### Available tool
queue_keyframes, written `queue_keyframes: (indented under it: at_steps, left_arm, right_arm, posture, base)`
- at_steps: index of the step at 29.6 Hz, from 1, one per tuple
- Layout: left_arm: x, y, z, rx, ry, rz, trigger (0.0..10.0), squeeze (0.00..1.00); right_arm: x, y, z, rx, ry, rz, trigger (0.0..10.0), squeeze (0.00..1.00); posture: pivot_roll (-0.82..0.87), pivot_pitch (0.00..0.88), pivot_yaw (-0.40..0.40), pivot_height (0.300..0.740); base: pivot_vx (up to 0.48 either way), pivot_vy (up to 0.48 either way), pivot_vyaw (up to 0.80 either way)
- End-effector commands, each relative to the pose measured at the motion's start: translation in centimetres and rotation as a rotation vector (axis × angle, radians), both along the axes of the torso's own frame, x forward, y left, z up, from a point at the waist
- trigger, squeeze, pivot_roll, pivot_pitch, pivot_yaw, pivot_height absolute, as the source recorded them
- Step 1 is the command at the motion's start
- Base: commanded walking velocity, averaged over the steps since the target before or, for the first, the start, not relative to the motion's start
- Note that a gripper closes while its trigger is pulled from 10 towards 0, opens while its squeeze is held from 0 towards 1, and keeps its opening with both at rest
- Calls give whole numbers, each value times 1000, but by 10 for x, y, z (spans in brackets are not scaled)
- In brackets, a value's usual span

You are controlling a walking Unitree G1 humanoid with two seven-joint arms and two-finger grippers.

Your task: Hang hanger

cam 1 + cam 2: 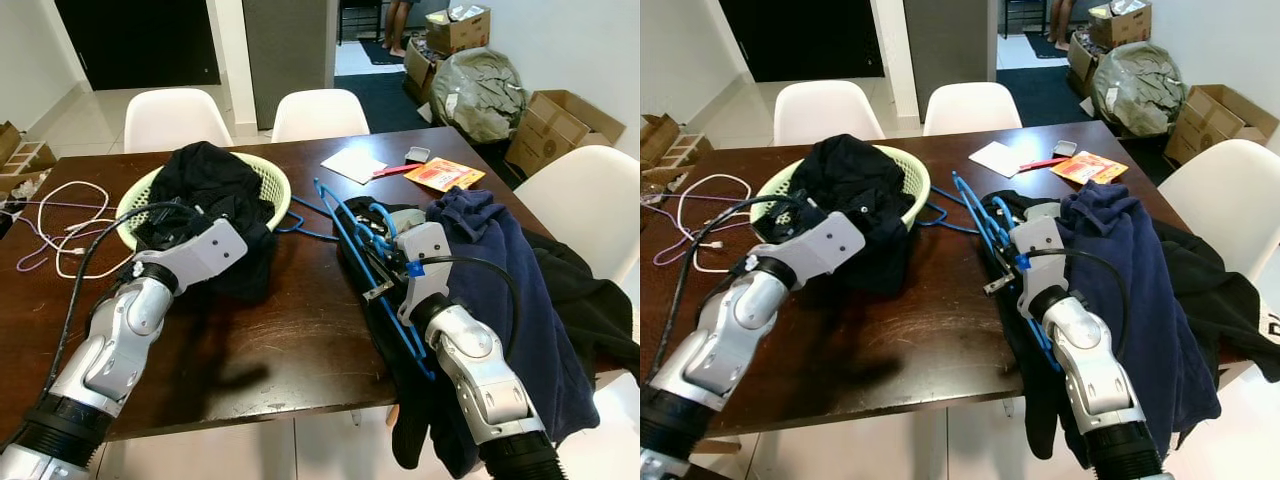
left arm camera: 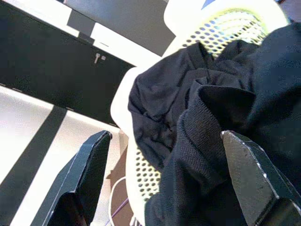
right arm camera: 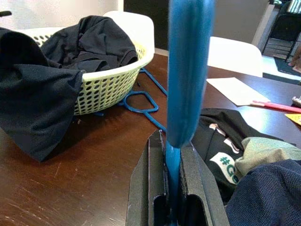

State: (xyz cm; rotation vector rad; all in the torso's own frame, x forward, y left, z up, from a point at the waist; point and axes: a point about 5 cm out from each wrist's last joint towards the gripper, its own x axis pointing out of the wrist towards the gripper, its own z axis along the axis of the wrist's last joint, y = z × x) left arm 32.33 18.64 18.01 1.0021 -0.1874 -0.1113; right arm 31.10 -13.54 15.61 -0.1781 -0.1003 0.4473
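Our right gripper (image 3: 173,188) has its jaws clamped on a bar of the blue hanger (image 1: 352,240), which is held up above the black garment (image 1: 365,215) on the dark wooden surface (image 1: 290,330), its hook beside the jaws, on the side away from the green laundry basket (image 1: 275,185). Our left gripper (image 2: 164,174) hovers with jaws spread before the black clothes (image 2: 207,113) heaped in that basket. To lift cleanly, we judge we should raise slowly, watching that fabric beneath does not snag.
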Motion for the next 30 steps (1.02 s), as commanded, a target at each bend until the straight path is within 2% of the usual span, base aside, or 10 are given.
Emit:
queue_keyframes:
  at_steps: [1, 2, 3, 4, 12, 13, 22, 27, 28, 30]
  left_arm:
    - [1, -2, -6, -5, 33, -15, 10000, 0]
    - [1, -3, -11, -43, 76, -27, 10000, 0]
    - [1, -3, -11, -43, 76, -27, 10000, 0]
    - [1, -3, -12, -79, 97, -26, 10000, 0]
    - [4, 5, -13, -115, 103, 8, 10000, 0]
    - [5, 8, -13, -120, 102, 19, 0, 0]
    - [8, 15, -11, -110, 86, 32, 0, 0]
    - [9, 22, 1, -103, 49, 49, 0, 0]
    - [11, 26, 12, -110, 19, 64, 0, 0]
    - [11, 26, 12, -110, 19, 64, 0, 0]
  right_arm:
    - [-1, -1, -14, -10, 64, -11, 10000, 0]
    - [-1, 0, -14, -10, 66, -10, 10000, 0]
    - [-1, 0, -14, -10, 66, -10, 10000, 0]
    - [-1, 1, -14, -12, 65, -9, 10000, 0]
    - [0, 2, -14, -16, 58, -12, 10000, 0]
    - [0, 2, -14, -17, 54, -15, 10000, 0]
    - [0, 2, -14, -16, 50, -21, 10000, 0]
    - [0, 2, -15, -15, 52, -21, 10000, 0]
    - [0, 2, -15, -14, 54, -21, 10000, 0]
    - [0, 2, -15, -14, 54, -21, 10000, 0]
  posture:
    - [-23, 113, 36, 740]
    - [-23, 113, 37, 740]
    - [-23, 113, 37, 740]
    - [-22, 113, 38, 740]
    - [-23, 113, 40, 740]
    - [-25, 112, 40, 740]
    - [-20, 107, 41, 740]
    - [-18, 106, 41, 740]
    - [-14, 103, 40, 740]
    - [-14, 103, 40, 740]
  base:
    - [0, 0, 0]
    - [0, 0, 0]
    - [0, 0, 0]
    - [0, 0, 0]
    - [0, 0, 0]
    - [0, 0, 0]
    - [0, 0, 0]
    - [0, 0, 0]
    - [0, 0, 0]
    - [0, 0, 0]
